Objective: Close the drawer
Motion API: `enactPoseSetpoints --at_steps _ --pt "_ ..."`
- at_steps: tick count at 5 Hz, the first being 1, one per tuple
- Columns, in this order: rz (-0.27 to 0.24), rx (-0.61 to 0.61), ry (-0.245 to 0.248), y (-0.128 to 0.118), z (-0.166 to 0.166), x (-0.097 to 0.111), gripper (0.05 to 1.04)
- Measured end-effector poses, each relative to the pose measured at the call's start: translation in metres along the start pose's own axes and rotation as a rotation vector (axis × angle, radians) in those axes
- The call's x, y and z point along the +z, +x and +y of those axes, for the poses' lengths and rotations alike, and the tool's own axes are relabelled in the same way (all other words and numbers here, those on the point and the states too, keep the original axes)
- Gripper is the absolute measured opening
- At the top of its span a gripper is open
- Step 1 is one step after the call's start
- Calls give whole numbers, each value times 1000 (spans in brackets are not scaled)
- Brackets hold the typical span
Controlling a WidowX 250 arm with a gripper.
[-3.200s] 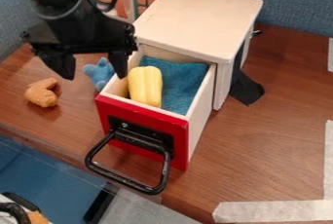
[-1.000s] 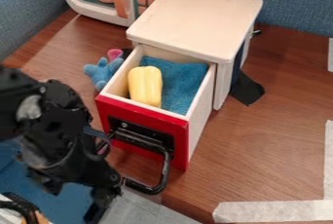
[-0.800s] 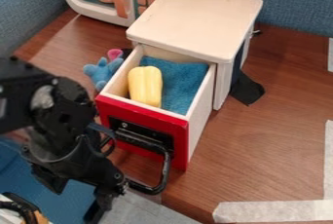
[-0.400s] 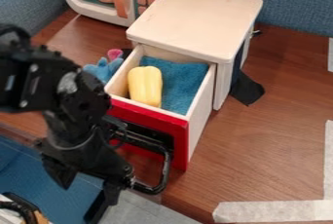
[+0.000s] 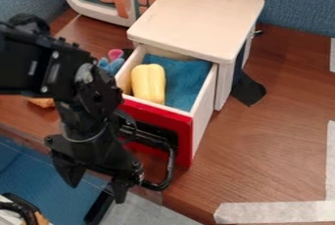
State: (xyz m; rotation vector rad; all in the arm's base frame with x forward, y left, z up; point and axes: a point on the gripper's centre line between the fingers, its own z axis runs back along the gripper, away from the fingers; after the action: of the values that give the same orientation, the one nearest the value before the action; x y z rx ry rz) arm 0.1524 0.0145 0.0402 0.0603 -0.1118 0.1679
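One red-fronted drawer juts partly out of the pale cabinet on the table, its black handle toward the near edge. The claw is released, its two fingers spread with nothing between them, low at the handle's left side; whether they touch, I cannot tell. Inside the drawer, a yellow object lies beside blue cloth.

Blue textured wall behind table and at left; brown wood-grain table; blue surface at lower left.
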Motion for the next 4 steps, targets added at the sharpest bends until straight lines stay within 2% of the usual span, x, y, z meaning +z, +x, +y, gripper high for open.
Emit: enactPoseSetpoints --at_steps 2,4 --pt "-21 19 -7 15 -1 3 1001" --pt "-18 26 5 26 0 -5 1001"
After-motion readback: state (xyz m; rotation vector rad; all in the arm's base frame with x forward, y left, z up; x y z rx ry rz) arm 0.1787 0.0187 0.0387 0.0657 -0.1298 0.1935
